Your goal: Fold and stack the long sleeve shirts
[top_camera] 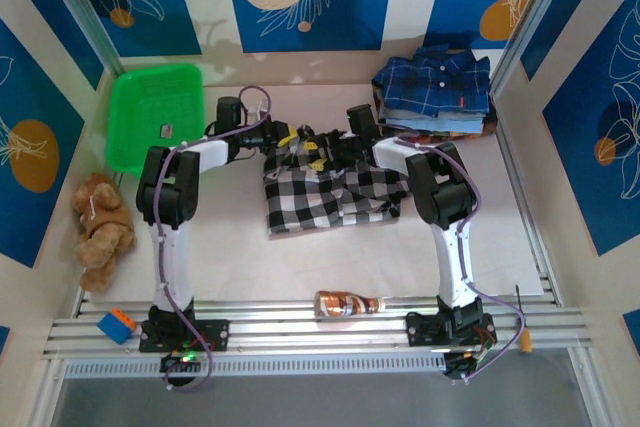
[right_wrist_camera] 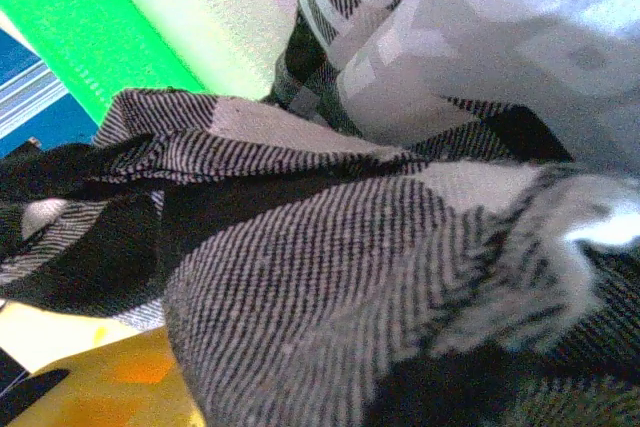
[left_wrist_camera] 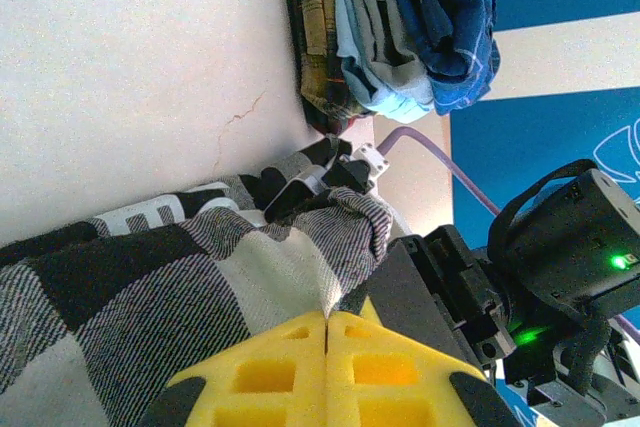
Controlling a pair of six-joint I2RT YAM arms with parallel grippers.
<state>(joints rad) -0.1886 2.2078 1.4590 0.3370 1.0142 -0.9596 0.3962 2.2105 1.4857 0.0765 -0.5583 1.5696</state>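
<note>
Counter (top_camera: 300, 267): pale, you have bare room toward 6 o'clock | folded shirts (top_camera: 435, 87) at 1 o'clock edge | left end effector (left_wrist_camera: 327, 325) pinches checked shirt (top_camera: 330, 195) | right end effector (top_camera: 328, 147): half open

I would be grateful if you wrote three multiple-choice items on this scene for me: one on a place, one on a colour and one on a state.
1. Where on the table is the stack of folded shirts?
A. near left corner
B. centre
C. far right corner

2. What colour is the stack's top shirt?
A. navy blue plaid
B. red
C. plain white

3. How does the left gripper stand?
A. wide open above bare table
B. shut on the checked shirt
C. half open, clear of all cloth

Answers:
1 C: the top view shows the stack at the far right.
2 A: its cloth is dark blue crossed by pale lines.
3 B: the left wrist view shows the yellow fingers pressed together, with checked cloth pinched at their tips.
</note>
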